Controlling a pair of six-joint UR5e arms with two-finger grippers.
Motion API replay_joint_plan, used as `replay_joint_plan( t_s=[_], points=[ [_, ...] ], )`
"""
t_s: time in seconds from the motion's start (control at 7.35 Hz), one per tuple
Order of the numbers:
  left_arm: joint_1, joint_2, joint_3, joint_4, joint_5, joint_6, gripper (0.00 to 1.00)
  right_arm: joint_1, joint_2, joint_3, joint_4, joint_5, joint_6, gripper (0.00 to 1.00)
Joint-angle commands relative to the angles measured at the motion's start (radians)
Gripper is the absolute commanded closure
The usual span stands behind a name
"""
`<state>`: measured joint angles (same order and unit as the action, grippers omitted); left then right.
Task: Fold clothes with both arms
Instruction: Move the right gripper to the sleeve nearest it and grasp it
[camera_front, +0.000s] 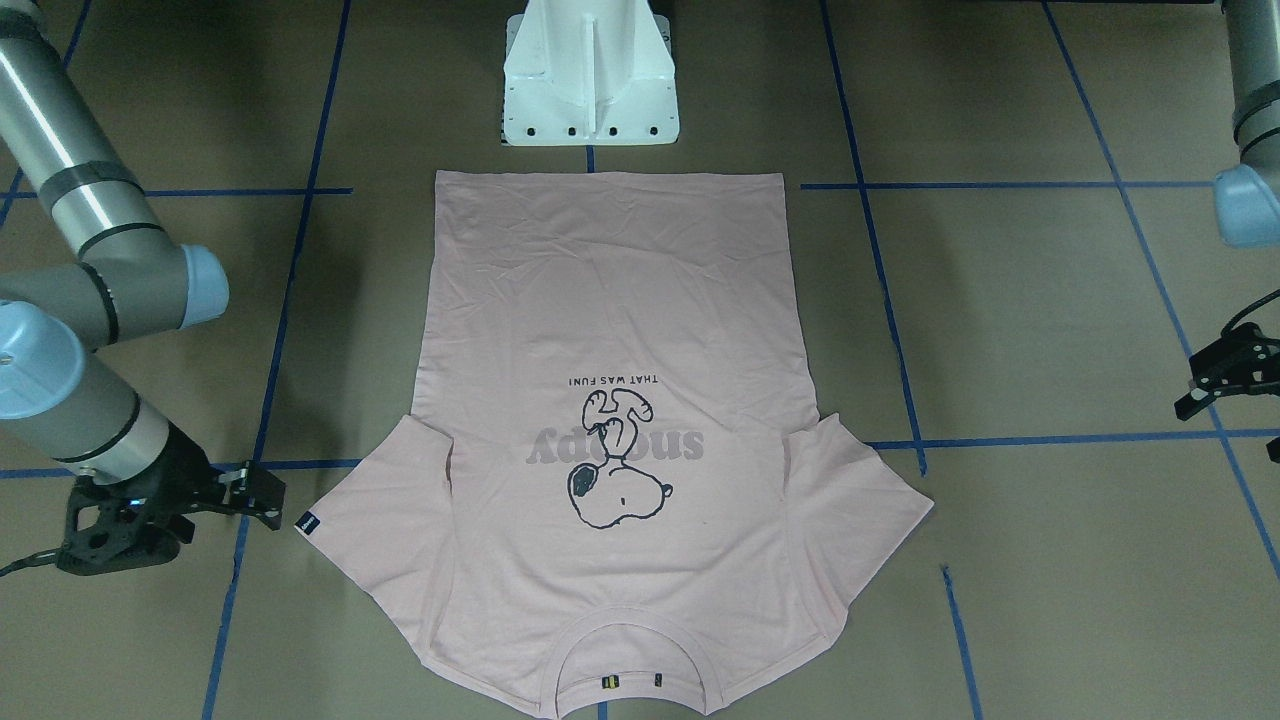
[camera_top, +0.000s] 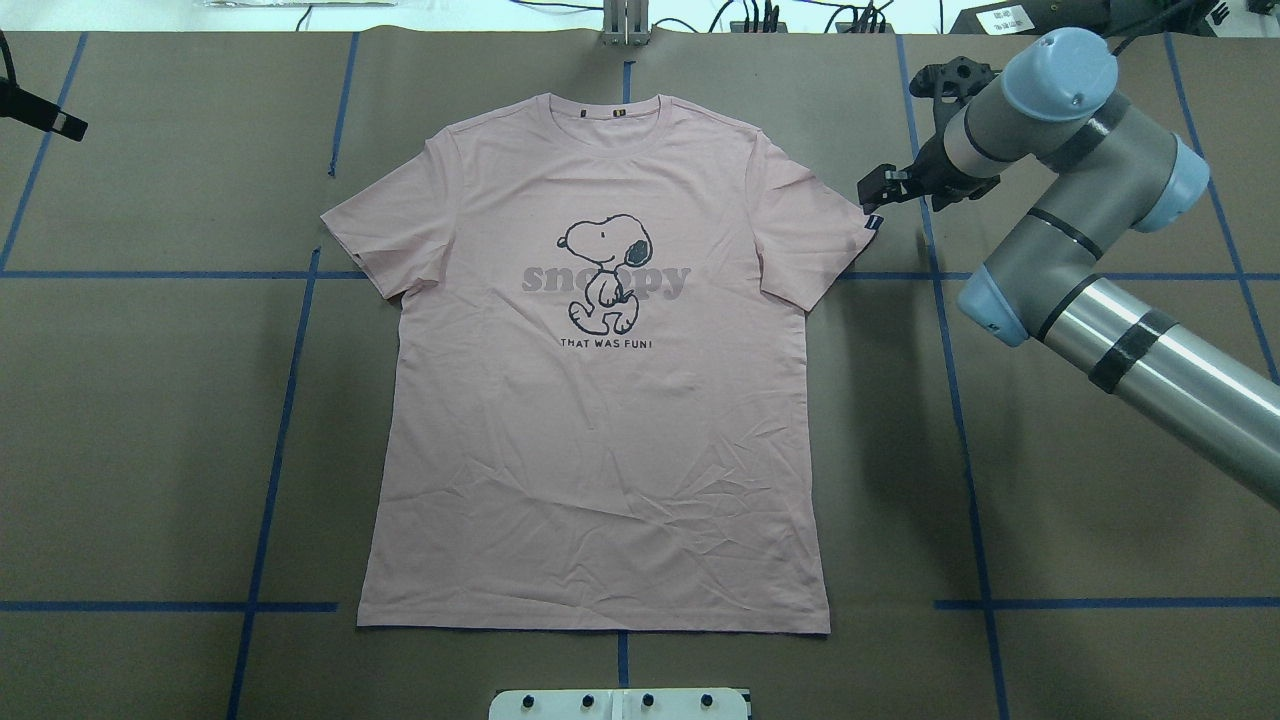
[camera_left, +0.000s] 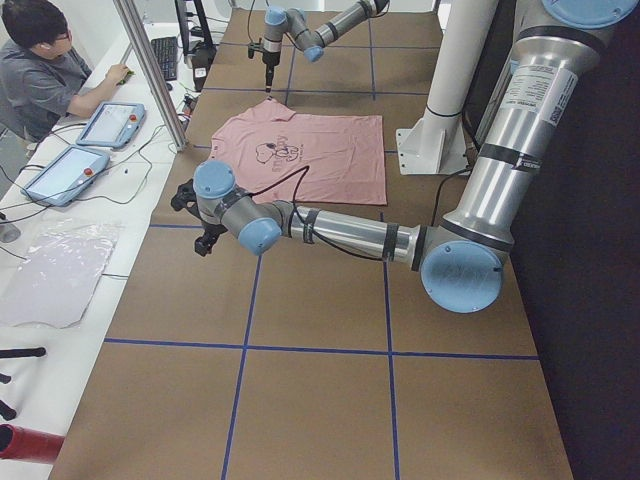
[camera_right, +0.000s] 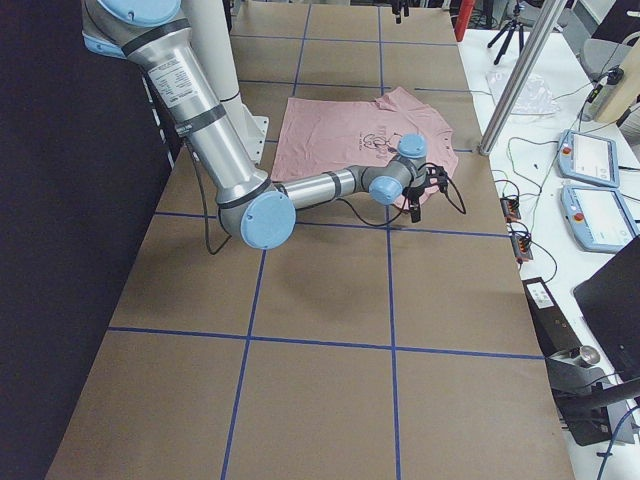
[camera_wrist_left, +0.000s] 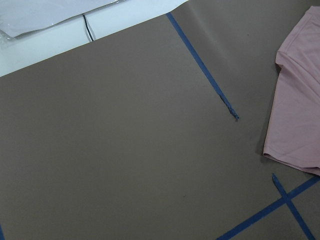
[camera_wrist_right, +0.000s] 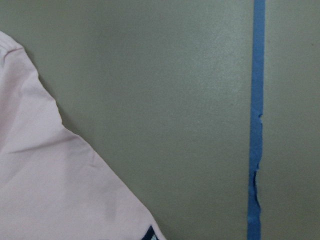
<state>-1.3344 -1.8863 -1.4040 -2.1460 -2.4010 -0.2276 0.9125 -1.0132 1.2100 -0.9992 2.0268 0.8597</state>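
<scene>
The T-shirt lies flat on the bench, print up, ready for folding. The right gripper hovers beside its tagged sleeve, jaws seemingly apart. The left gripper stands well apart; its jaws are open.

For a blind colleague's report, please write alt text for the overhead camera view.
A pale pink Snoopy T-shirt lies flat, print up, collar away from the robot, on a brown table gridded with blue tape. The right gripper sits beside the tagged sleeve; the left gripper is at the far left edge, well clear.
</scene>
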Motion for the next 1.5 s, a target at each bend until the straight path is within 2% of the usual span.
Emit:
replay_joint_plan(
  t_s=[0.0,0.14,0.27,0.41,0.54,1.09,1.36],
  points=[
    [0.0,-0.001,-0.001,0.0,-0.001,-0.002,0.0,-0.024,0.018,-0.015,-0.001,-0.028,0.007,0.06],
    [0.0,-0.001,0.0,0.0,-0.001,-0.002,0.0,-0.027,0.019,-0.026,-0.001,-0.028,0.007,0.17],
    [0.0,-0.001,-0.001,0.0,-0.001,-0.002,0.0,-0.027,0.025,-0.029,-0.002,-0.03,0.007,0.42],
    [0.001,0.001,0.0,0.0,-0.001,-0.002,0.0,-0.027,0.039,-0.05,-0.001,-0.028,0.005,0.73],
    [0.0,0.001,0.0,0.0,-0.001,-0.002,0.0,-0.027,0.041,-0.052,-0.001,-0.028,0.005,0.98],
    [0.0,0.003,-0.001,0.0,-0.001,-0.002,0.0,-0.027,0.076,0.008,0.001,-0.019,0.01,1.0],
    [0.0,0.007,-0.001,-0.002,-0.003,0.001,0.01,-0.056,0.169,0.013,0.001,-0.022,0.025,1.0]
  ],
)
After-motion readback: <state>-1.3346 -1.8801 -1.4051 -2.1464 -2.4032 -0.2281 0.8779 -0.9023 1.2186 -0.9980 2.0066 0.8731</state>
